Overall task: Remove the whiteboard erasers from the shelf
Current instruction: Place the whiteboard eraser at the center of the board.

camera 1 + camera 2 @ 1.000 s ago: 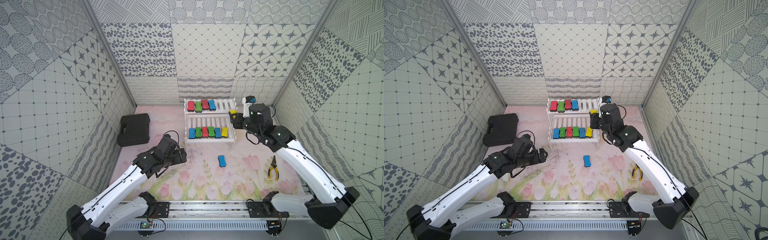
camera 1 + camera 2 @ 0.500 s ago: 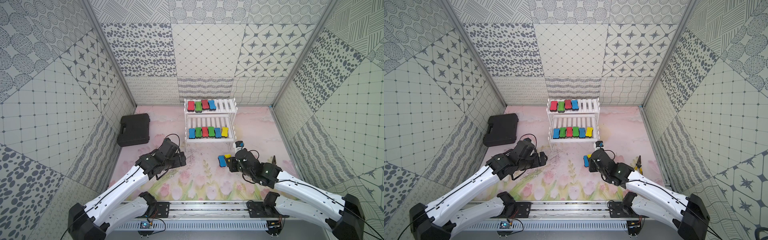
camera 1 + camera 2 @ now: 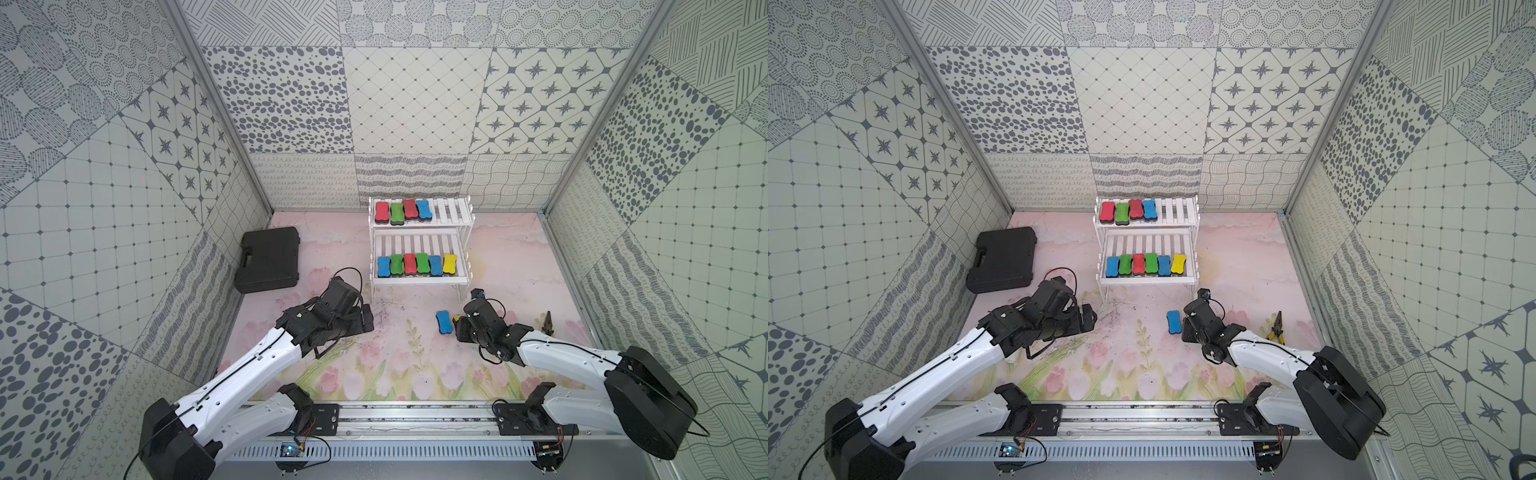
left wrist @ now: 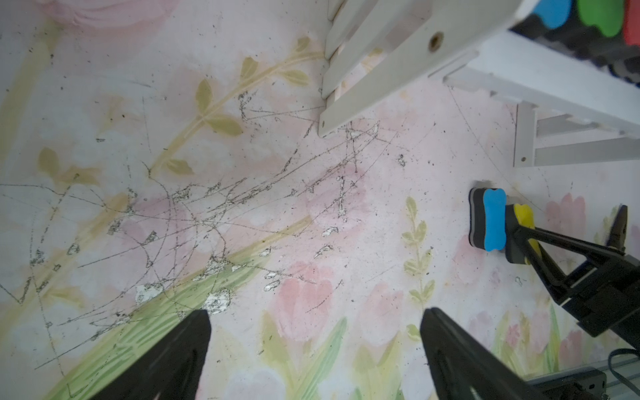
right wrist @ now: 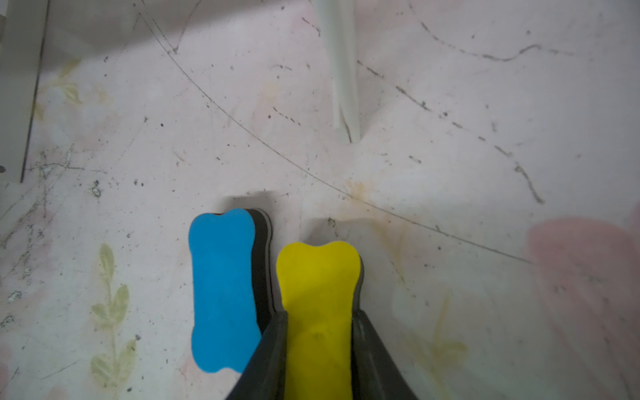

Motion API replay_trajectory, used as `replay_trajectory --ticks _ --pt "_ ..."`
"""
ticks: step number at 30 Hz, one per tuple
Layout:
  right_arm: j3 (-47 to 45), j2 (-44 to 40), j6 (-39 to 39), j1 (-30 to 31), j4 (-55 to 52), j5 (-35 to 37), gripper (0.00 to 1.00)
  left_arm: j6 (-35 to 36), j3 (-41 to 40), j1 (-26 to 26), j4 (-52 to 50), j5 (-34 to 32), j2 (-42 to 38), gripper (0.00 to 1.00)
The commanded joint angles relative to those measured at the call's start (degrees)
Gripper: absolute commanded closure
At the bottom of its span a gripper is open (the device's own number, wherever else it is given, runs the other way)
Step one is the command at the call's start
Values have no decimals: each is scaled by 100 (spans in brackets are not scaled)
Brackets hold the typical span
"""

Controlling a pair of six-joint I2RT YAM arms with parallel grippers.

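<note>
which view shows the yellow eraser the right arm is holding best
The right wrist view: the yellow eraser is close, its bone shape clear, pinched between the jaws. The left wrist view shows it small, partly behind a jaw. In both top views the right arm hides nearly all of it.

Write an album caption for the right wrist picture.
Right gripper shut on a yellow whiteboard eraser, beside the blue eraser lying on the floral mat.

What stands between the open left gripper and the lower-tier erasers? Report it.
Only the shelf's own frame: its front-left leg and front rail lie between the left gripper, low over the mat, and the lower-tier erasers. No loose thing shows in that gap.
</note>
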Motion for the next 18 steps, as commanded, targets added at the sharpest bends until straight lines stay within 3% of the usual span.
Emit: replay_trajectory --ticks 1,8,18 --pt "41 174 -115 -80 281 -103 65 17 35 18 83 81 47 1" --pt "23 -70 32 -75 -51 -19 48 22 105 16 76 134 128 0" --pt "738 -1863 4 -74 -1869 -170 47 -52 -91 13 300 307 145 0"
